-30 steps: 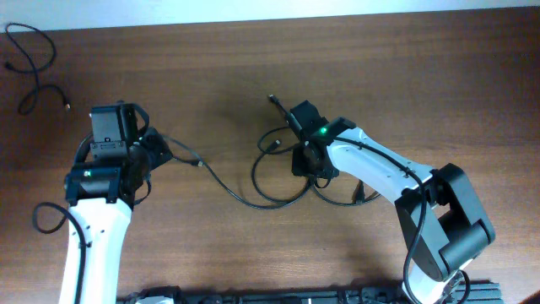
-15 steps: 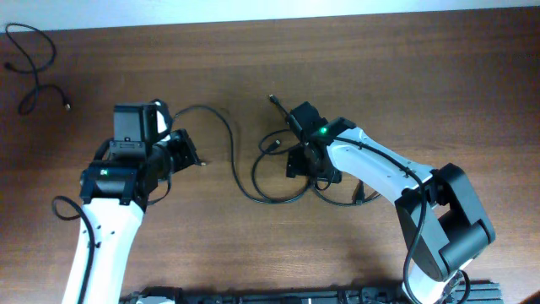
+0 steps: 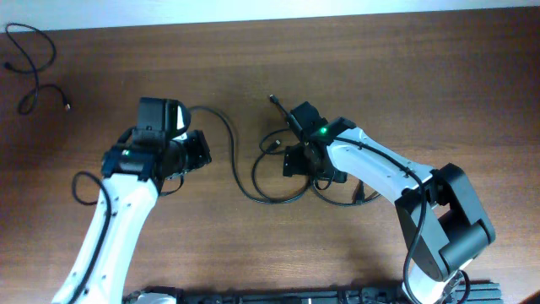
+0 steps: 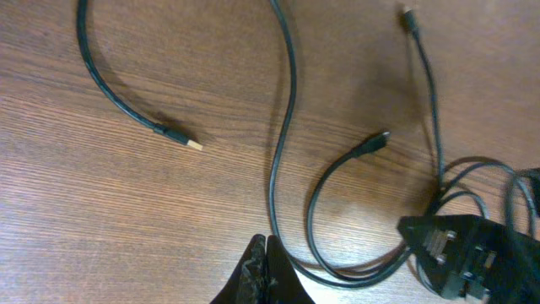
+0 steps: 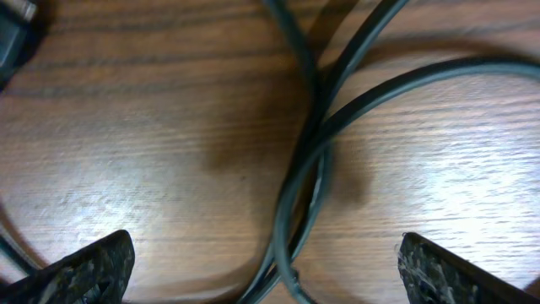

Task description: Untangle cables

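Thin black cables (image 3: 278, 192) lie looped and crossed on the wooden table at centre. One strand (image 3: 229, 139) arcs left and up from the loops toward my left gripper (image 3: 201, 152). In the left wrist view that gripper (image 4: 267, 253) is shut with nothing visible between its tips. The strand (image 4: 283, 143) passes just right of them. A gold-tipped plug (image 4: 192, 145) and a dark plug (image 4: 380, 139) lie loose. My right gripper (image 3: 288, 160) hovers low over the tangle, open wide. Crossed strands (image 5: 305, 169) run between its fingers (image 5: 268, 268), untouched.
A separate black cable (image 3: 29, 59) lies curled at the table's far left corner. The table's far edge (image 3: 253, 15) runs along the top, with a pale surface beyond. The right arm's links (image 3: 396, 177) stretch in from the lower right.
My left arm has swung right toward the tangle, and the strand beside it has bowed up into an arc. The right gripper's jaws have opened wide in place.
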Action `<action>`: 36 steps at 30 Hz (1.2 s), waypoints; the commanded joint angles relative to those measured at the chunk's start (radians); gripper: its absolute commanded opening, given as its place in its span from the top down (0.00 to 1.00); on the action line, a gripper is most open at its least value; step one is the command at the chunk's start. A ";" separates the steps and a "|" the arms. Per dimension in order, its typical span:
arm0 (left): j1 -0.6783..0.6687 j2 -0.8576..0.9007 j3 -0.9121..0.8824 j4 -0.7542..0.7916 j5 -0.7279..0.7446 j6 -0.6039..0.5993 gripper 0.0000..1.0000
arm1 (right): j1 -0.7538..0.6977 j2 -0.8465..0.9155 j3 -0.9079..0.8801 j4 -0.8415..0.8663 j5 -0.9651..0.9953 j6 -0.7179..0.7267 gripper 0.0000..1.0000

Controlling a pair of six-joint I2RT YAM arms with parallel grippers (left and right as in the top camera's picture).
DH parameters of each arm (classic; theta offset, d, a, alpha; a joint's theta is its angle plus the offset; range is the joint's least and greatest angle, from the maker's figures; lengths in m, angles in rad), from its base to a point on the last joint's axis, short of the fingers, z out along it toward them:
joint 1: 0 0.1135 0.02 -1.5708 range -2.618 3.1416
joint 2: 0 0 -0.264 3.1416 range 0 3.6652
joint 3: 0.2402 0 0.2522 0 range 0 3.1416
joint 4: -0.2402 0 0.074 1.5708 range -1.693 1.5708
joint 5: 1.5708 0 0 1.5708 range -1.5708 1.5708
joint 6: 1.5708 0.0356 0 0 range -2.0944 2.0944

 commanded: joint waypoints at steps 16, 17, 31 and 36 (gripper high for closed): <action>-0.002 0.192 -0.013 0.071 -0.036 0.003 1.00 | -0.056 -0.018 0.015 0.077 0.236 0.575 0.05; -0.002 0.192 -0.013 0.071 -0.039 0.003 1.00 | -0.056 -0.016 0.015 0.091 0.238 0.578 0.07; -0.002 0.192 -0.013 0.071 -0.035 0.002 0.76 | -0.070 0.122 0.015 0.090 0.241 0.690 0.33; -0.002 0.192 -0.013 0.071 -0.035 0.002 0.71 | -0.070 0.134 0.017 0.091 0.183 0.653 0.96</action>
